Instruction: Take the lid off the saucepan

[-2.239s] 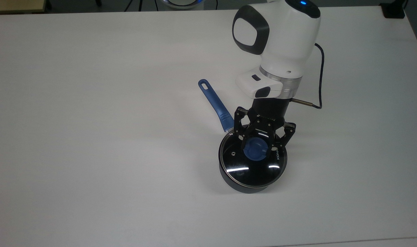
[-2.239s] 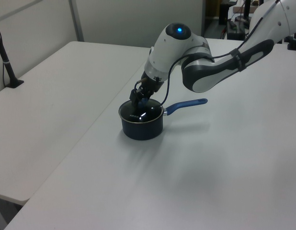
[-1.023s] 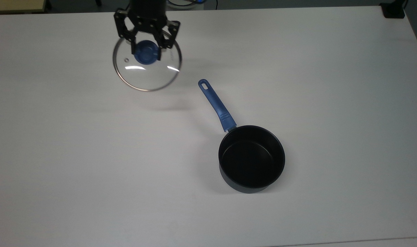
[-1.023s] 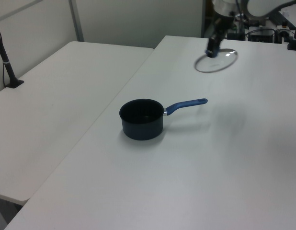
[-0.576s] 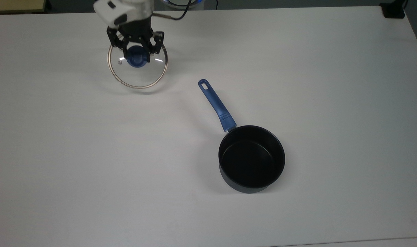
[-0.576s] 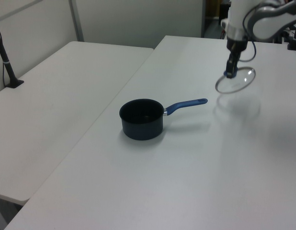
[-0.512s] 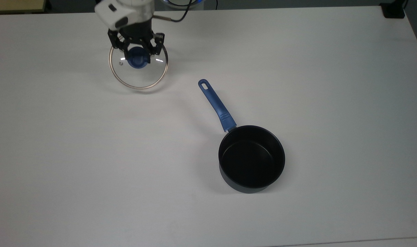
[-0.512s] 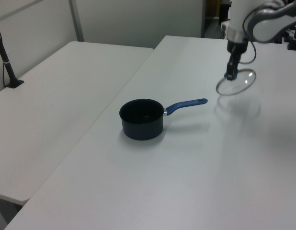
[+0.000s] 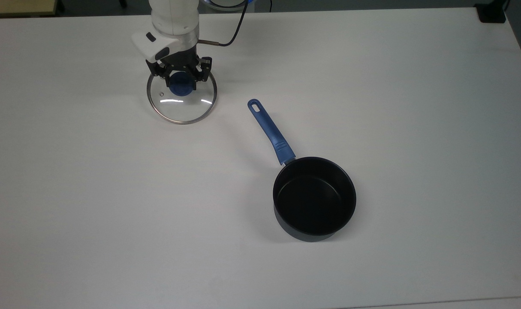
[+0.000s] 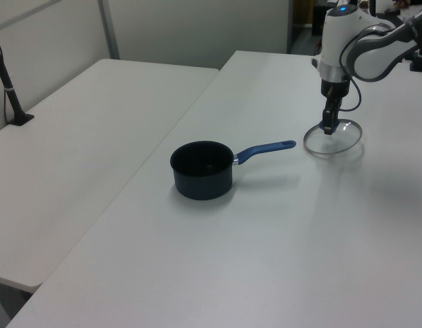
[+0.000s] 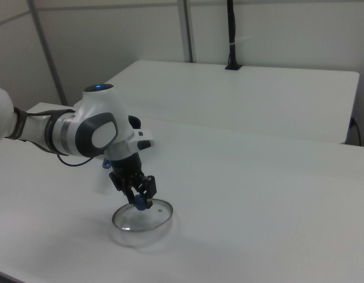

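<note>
Top view: we're seeing gripper (image 9: 182, 79) clamping the lid's (image 9: 182, 101) blue knob; lid held low over the white table (image 9: 71, 193), well apart from the uncovered saucepan (image 9: 314, 199).

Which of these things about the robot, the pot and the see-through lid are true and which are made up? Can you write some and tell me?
1. The lid is on the saucepan. False: the saucepan stands open with its dark inside showing, and the lid is apart from it, toward the top view's upper left.
2. The gripper is at the lid's blue knob. True.
3. The saucepan has a red handle. False: the handle is blue, with an oval hole at its end.
4. The saucepan's handle points toward the top view's upper left. True.
5. The lid is made of solid black metal. False: it is clear glass with a metal rim, and the white table shows through it.
</note>
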Controlling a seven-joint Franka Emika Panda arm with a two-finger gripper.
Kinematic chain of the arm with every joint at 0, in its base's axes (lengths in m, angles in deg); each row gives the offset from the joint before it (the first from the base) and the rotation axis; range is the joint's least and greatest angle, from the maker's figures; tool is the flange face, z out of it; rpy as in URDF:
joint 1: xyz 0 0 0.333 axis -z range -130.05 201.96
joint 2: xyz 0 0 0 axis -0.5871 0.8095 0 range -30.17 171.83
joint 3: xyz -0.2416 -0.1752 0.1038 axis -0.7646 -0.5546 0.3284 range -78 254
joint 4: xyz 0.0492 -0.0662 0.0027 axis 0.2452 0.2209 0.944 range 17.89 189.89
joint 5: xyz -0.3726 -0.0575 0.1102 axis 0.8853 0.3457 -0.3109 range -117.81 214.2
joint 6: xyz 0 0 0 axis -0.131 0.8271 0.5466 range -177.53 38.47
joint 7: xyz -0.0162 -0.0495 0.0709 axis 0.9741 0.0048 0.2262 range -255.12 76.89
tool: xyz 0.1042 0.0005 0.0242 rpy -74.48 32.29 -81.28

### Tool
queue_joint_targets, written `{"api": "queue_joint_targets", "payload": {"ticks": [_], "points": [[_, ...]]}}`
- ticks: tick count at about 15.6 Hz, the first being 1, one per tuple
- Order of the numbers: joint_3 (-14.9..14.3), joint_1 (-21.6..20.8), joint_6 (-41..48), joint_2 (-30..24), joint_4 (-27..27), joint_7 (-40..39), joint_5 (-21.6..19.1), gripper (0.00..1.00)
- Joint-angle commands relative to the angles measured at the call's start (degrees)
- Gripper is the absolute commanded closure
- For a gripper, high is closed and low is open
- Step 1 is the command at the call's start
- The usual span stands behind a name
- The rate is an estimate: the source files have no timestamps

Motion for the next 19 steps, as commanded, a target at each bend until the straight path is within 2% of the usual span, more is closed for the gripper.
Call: {"api": "queue_joint_targets", "payload": {"ticks": [1, 5, 8, 10, 12, 13, 14, 17, 19], "points": [[0.2, 0.5, 3.0, -1.3, -1.2, 0.0, -1.2, 0.0], [0.3, 0.5, 14.6, -1.5, -10.4, 1.8, -2.6, 0.0], [0.2, 0.0, 28.8, -1.5, -24.2, 3.5, -7.5, 0.0], [0.2, 0.0, 34.8, -1.4, -31.4, 4.5, -10.4, 0.0], [-0.3, -0.3, 38.0, -2.5, -34.6, 8.5, -13.3, 0.0], [-0.7, -1.4, 38.3, -3.5, -35.0, 11.2, -13.4, 0.0], [-2.5, -3.8, 38.3, -4.2, -35.0, 12.6, -13.4, 0.0], [-14.2, -17.2, 37.9, -4.6, -34.8, 12.0, -13.0, 0.0], [-14.9, -17.6, 34.7, -3.5, -34.8, 9.4, -11.8, 0.0]]}}
